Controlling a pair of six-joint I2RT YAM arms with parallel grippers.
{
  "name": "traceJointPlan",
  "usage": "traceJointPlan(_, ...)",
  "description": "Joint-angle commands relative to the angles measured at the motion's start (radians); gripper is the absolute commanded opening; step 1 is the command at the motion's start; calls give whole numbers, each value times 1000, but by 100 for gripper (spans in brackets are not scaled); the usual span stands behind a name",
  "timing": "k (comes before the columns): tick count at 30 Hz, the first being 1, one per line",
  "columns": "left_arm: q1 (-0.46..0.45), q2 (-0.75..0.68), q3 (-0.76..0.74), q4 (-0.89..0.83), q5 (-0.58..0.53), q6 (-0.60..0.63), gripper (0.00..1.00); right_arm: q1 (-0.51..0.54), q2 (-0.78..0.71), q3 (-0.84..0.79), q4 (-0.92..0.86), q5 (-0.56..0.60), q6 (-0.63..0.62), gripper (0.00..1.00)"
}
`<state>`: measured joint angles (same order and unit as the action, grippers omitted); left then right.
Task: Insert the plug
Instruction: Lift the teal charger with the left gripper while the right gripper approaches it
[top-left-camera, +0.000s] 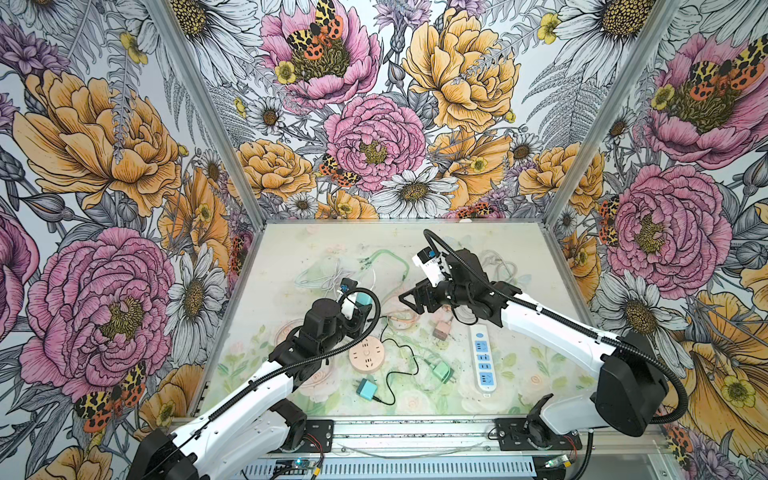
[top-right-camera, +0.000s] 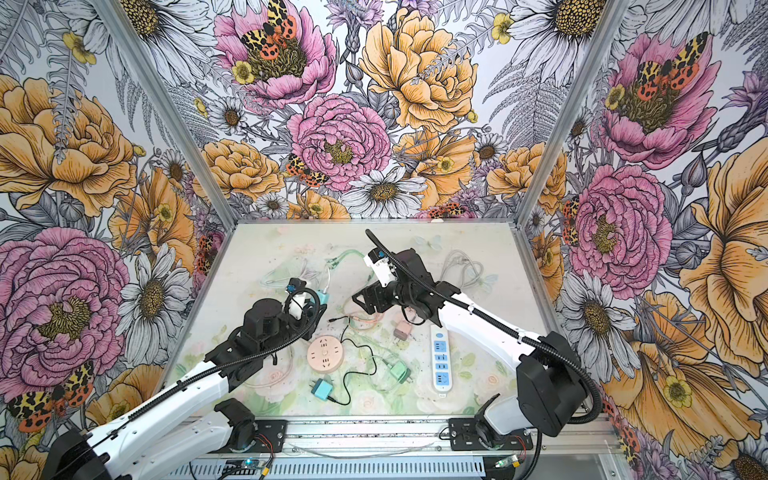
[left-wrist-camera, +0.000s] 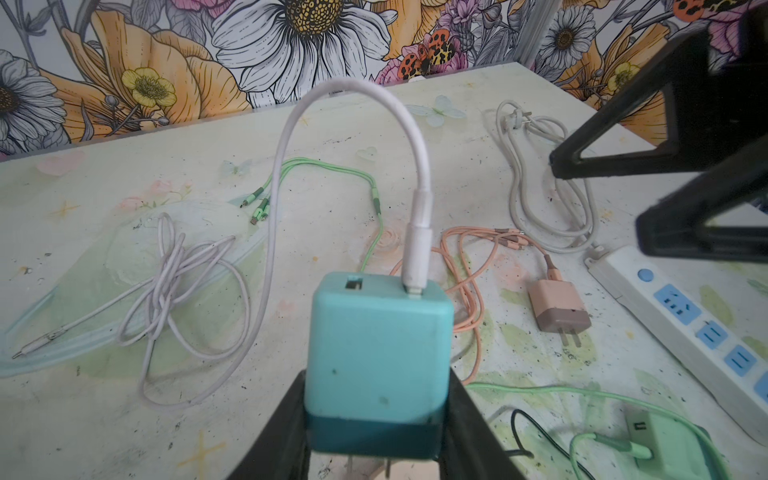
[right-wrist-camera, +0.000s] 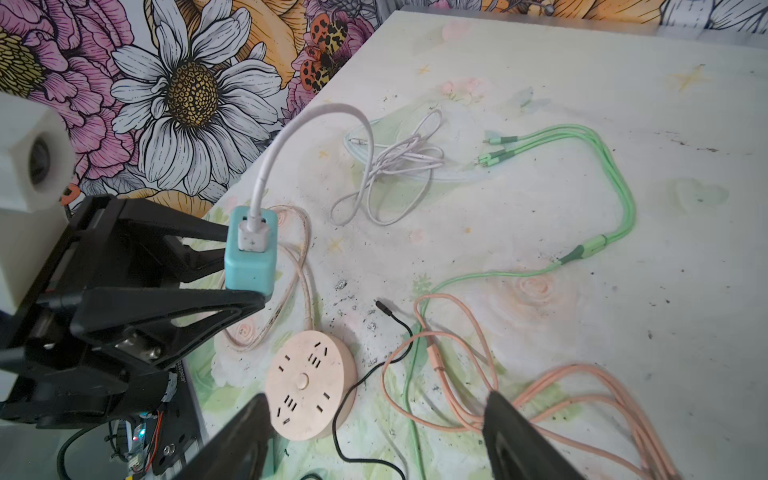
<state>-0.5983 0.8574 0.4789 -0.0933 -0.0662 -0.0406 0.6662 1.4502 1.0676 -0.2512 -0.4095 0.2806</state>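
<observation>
At my far left, a loose tangle of white cable (left-wrist-camera: 183, 282) lies on the table (top-left-camera: 286, 249). One end of it arcs up off the surface and is plugged into a port on the teal charger (left-wrist-camera: 378, 345). My left gripper (left-wrist-camera: 376, 419) has that charger clamped between its two fingers. It is held clear of the table, with the ports facing away from my wrist (a prong just peeks out at the base, toward my palm). A little to the right and nearer my base, the round pink socket (top-left-camera: 366, 353) lies flat on the table, with a thin black wire (right-wrist-camera: 381, 306) curling past it. Right of that, my right gripper (right-wrist-camera: 376, 399) hangs above the orange cable (right-wrist-camera: 453, 357), fingers spread wide with nothing between them. Further right lie a pink charger (top-left-camera: 441, 328) and then the white power strip (top-left-camera: 484, 359).
</observation>
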Motion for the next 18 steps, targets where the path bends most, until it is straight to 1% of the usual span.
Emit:
traceJointPlan(1,-22,-29,-24,5,1,41,18,24,17,53,11,-30,-6,81)
traceJointPlan(3,-26,-46,-32,-2,-6,50,18,38,22,66,11,-44,-11,81)
traceJointPlan(8,-41,-58,-33,-15,23,90,18,61,42,87,5,-79,-22,80)
traceJointPlan(13,-52,-41,-21,-26,64,127,18,75,81,108,-20,-81,-26,78)
traceJointPlan(18,-74,-34,-12,-25,66,149,18,82,113,138,-63,-89,-35,78)
